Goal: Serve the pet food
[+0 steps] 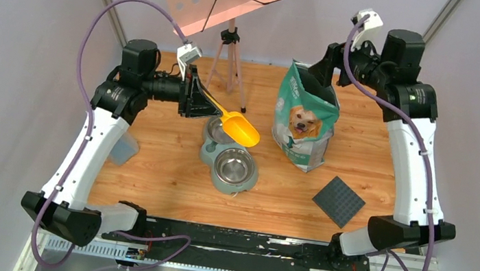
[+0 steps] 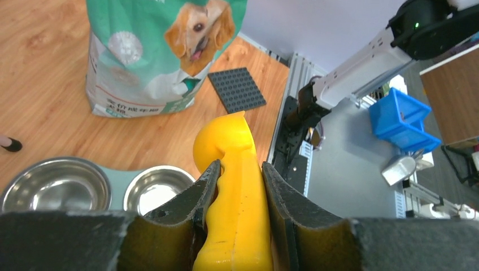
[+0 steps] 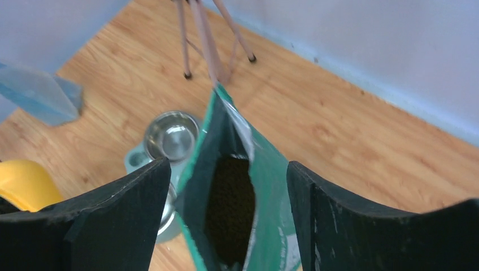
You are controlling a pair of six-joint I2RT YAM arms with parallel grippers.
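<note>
Yellow scoop [image 1: 241,130]: handle pinched tight in left gripper [image 2: 240,167], head above the feeder.
Steel twin-bowl feeder [image 1: 233,167]: just left of the bag.
Teal dog-print bag [image 1: 304,123]: upright, mouth open.
Pet food [image 3: 229,209]: dark kibble, down inside the bag.
Right gripper [image 3: 227,167]: jaws spread wide over the bag's mouth, gripping nothing.

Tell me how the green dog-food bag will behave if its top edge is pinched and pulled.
The bag is probably floppy at the top: its thin walls gape unevenly. It is likely bottom-heavy, since the pet food sits well below the rim. Standing upright on a narrow base, it may tip if pulled sideways.
</note>
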